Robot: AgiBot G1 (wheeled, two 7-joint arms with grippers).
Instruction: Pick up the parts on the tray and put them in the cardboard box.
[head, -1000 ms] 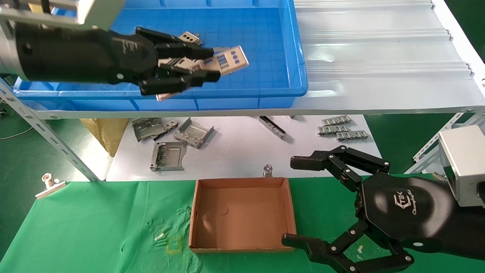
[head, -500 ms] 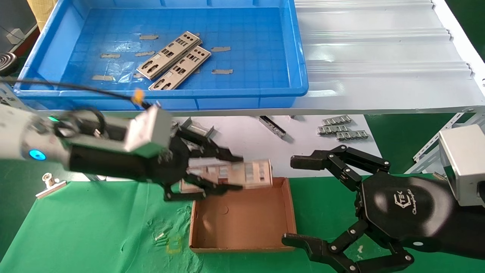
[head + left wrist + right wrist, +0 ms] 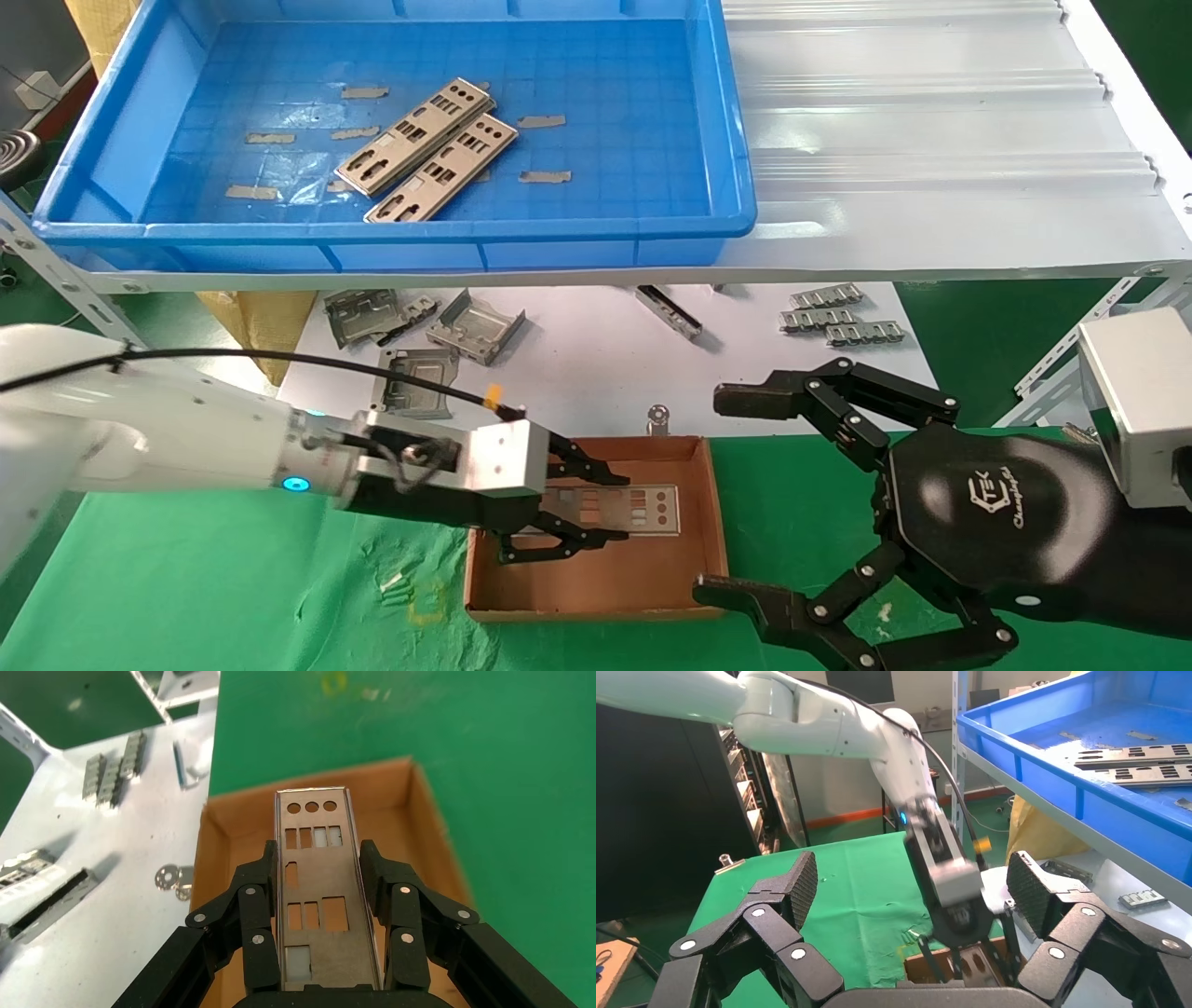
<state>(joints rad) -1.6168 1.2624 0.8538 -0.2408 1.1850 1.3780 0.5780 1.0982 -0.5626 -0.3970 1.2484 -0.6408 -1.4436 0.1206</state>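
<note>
Green counter (image 3: 186,578) fills the lower frame, box (image 3: 708,522) at centre. Left pincer (image 3: 596,508) grips a plate (image 3: 643,511) by its long edges (tilted, still above the floor). Best to lower level, then release. Right pincer (image 3: 745,494) idles wide at lower right. Two plates (image 3: 424,149) wait in the tray (image 3: 736,121), upper left.

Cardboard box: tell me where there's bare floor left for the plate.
The left gripper holds the plate over the cardboard box, whose floor is bare. Open patches lie between the plate and the near wall, and along the far wall. The right gripper crowds the box's right wall.
</note>
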